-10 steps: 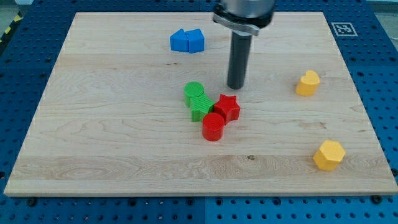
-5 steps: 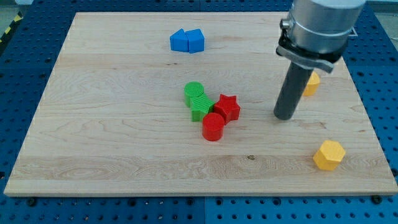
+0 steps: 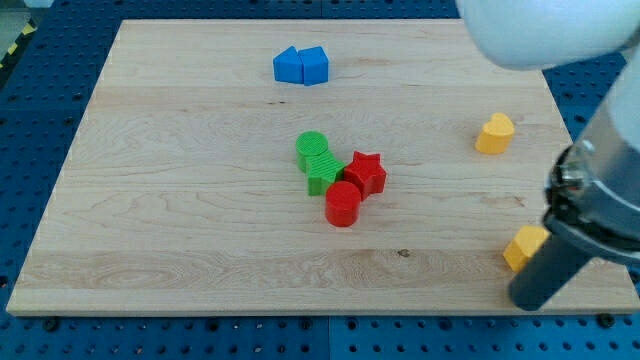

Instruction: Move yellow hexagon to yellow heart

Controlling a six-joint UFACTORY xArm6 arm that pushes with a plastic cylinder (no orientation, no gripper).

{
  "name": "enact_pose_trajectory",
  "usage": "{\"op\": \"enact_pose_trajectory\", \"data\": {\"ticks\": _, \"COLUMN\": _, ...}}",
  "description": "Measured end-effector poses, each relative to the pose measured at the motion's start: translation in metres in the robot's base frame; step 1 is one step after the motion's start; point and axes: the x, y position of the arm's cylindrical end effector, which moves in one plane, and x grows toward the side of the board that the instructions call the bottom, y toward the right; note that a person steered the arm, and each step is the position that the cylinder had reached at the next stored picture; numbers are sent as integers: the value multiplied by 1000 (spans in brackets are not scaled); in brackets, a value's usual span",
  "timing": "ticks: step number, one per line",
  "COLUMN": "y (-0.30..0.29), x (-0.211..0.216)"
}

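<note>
One cam, high front-on, angled down over whole wooden board, mid distance.

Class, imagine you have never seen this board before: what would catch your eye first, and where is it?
The big arm at the view's right, its dark rod ending at my tip near the board's bottom right corner, just below the half-hidden yellow hexagon. Next, the tight cluster mid-board: two green blocks, a red star and a red cylinder. The yellow heart sits alone at the right, two blue blocks near the top.

my tip just below yellow hexagon, yellow heart above
</note>
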Motion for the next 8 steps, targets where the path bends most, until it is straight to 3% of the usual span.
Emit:
{"op": "enact_pose_trajectory", "data": {"ticks": 2, "y": 15, "x": -4}}
{"op": "enact_pose_trajectory", "data": {"ticks": 8, "y": -24, "x": -150}}
